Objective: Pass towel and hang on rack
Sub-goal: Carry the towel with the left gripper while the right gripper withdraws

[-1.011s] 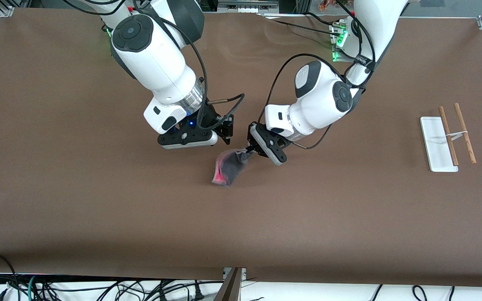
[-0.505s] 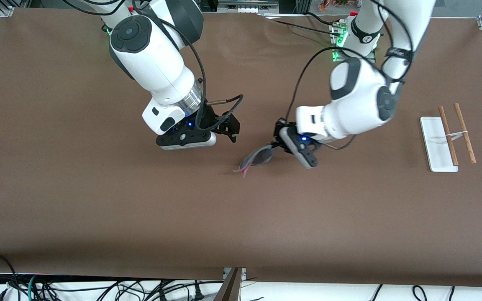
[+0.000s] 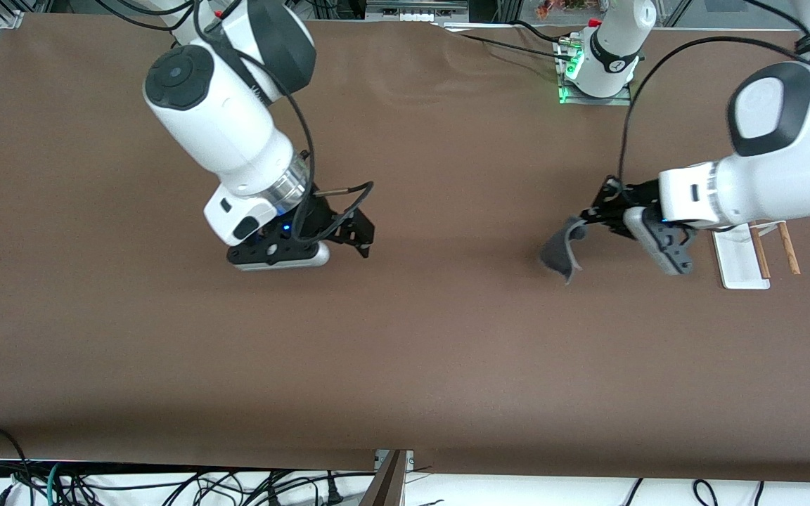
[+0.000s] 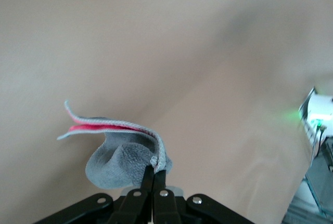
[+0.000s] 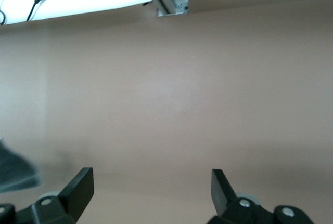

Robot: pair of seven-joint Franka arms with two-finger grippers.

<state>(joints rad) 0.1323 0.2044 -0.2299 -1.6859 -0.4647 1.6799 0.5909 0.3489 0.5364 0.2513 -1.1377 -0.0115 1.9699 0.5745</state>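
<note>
Where the brown table [image 3: 405, 337] spans the front view: one towel [image 3: 561, 251], airborne near one rack [image 3: 742, 263], pinched by the left gripper [image 3: 598, 214]; right gripper [image 3: 359, 239] empty over mid-table. Left wrist: fingers [image 4: 148, 182] clamped together on cloth. Right wrist: fingers [image 5: 78, 185] spread apart.

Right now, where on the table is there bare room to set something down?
Bare brown tabletop runs along the edge nearest the front camera, and between the open right gripper and the towel hanging from the shut left gripper. It is crowded at the left arm's end, around the rack.
</note>
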